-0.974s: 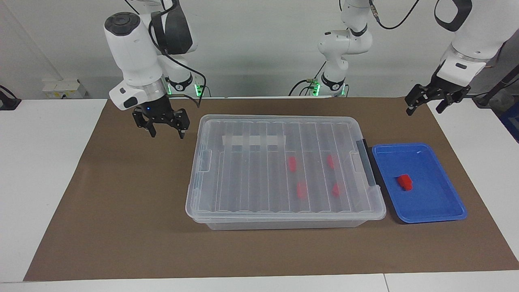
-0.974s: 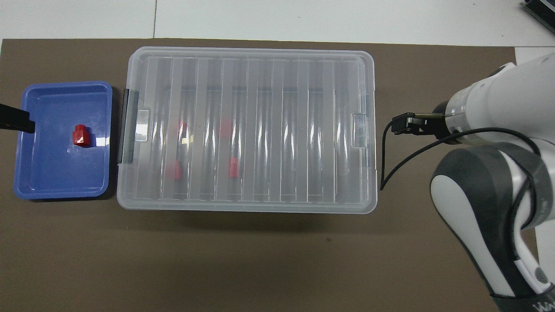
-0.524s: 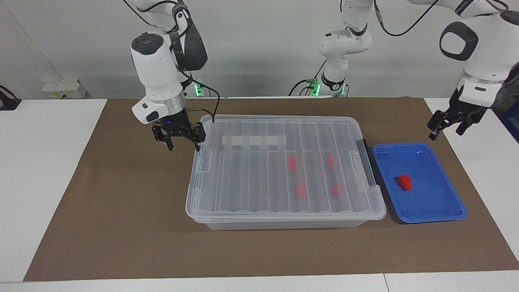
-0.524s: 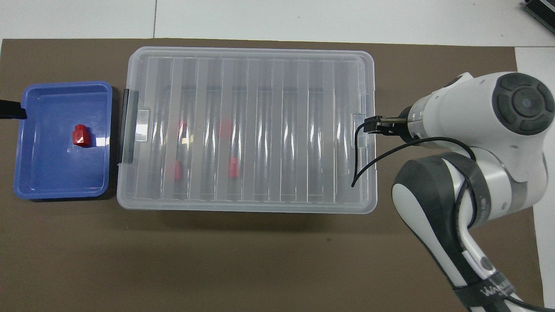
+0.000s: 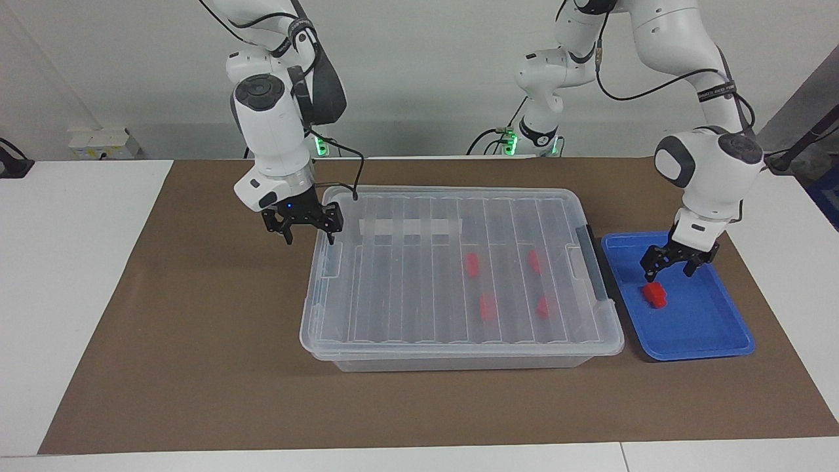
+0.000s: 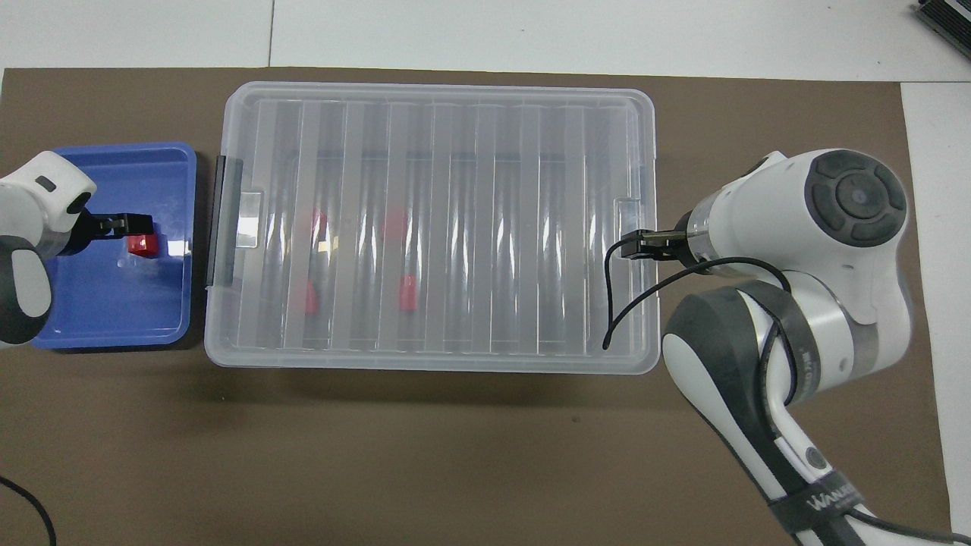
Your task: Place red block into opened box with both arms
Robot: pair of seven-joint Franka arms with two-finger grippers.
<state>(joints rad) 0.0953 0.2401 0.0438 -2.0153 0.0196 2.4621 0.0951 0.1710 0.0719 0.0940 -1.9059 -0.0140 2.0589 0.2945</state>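
**Closed box in the middle, one red block in the tray**

White table tops (image 5: pixel 78 262) carry a big brown mat (image 5: pixel 196 367), and a plain light wall (image 5: pixel 419 78) stands at the robots' end.

On the mat I count one box (image 5: pixel 459 282), one blue tray (image 5: pixel 714 334) and five red blocks. The box is a large clear bin and its ribbed lid (image 6: pixel 455 152) lies flat on it, so it is closed. Four red blocks (image 5: pixel 488 306) are seen through the lid, all in the half of the box toward the left arm's end. The fifth one, the red block (image 5: pixel 654 294), lies in the blue tray, which stands just beside the box at the left arm's end of the table. A dark grey latch (image 5: pixel 593 262) is on the box side next to the tray.

Two arms are working. The left gripper (image 5: pixel 675 265) hangs low over the tray, just above the red block, with its fingers spread apart and holding nothing. The right gripper (image 5: pixel 307 231) is over the middle of the box's edge at the right arm's end, near the lid handle (image 5: pixel 331 259); its fingers are also spread and hold nothing. A black cable (image 6: pixel 622 303) from the right arm hangs over the lid.
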